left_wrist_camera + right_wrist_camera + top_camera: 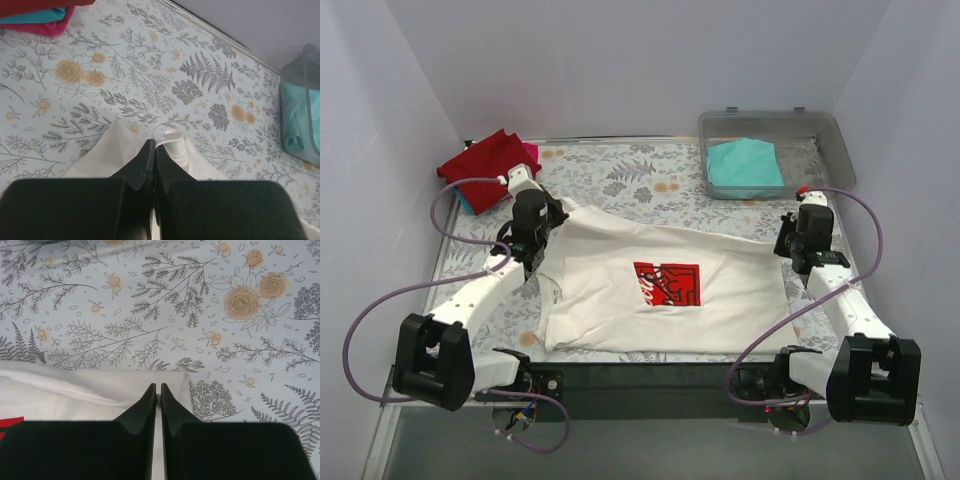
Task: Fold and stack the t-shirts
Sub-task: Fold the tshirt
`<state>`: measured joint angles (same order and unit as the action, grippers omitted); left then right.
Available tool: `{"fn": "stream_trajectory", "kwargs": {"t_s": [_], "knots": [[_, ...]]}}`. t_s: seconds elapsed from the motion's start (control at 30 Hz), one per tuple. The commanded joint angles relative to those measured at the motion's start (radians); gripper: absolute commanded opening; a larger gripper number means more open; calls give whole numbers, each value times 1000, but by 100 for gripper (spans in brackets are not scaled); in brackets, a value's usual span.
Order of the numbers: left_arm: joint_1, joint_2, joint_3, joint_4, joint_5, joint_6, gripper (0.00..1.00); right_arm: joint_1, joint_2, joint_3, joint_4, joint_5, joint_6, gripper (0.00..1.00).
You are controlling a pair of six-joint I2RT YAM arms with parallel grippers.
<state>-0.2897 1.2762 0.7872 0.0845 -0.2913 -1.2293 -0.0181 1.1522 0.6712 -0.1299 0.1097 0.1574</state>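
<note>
Across the middle of the floral surface (620, 175) lies the white t-shirt (620, 300), spread flat with its red print (667, 283) facing up. Only the view from above gives us the whole tee and both arms at its far edge: the left arm (480, 290) reaches its far left corner and the right arm (840, 290) its far right corner.

The left wrist view shows what the top view hides. Its jaws are pressed together on a bunched fold of white cloth, pinching the tee. The right wrist view shows the other jaws drawn almost together at the tee's corner. A thin strip of white runs between them, so we read that as a pinch too. A sliver of the red print sits at that view's left edge.

We count two arms, one clear bin (820, 150) at the far right, and one teal tee (745, 167) inside it. One stack of folded tees (485, 165) sits at the far left. From above it looks mostly red. The left wrist view shows three layers in it: red on top, then teal, then pink.
</note>
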Motion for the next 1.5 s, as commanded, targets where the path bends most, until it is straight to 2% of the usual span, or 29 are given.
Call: {"fn": "stream_trajectory", "kwargs": {"t_s": [0.0,0.37,0.67,0.93,1.07,1.47], "knots": [[3,-110,-46,-17,-63,-24,0,1,-83,-25,-31,31,-10,1],[3,-350,-193,-106,-66,-64,0,1,-289,-90,-109,48,-1,1],[3,-462,-261,-195,-83,-93,0,13,-342,-104,-128,73,19,1],[1,-639,-332,-213,-36,-137,0,17,-379,-94,-166,134,36,1],[3,-679,-352,-236,-29,-151,0,17,-407,-96,-198,159,53,1],[1,-879,-419,-250,64,-151,0,17,-491,-91,-263,165,76,1]]}}
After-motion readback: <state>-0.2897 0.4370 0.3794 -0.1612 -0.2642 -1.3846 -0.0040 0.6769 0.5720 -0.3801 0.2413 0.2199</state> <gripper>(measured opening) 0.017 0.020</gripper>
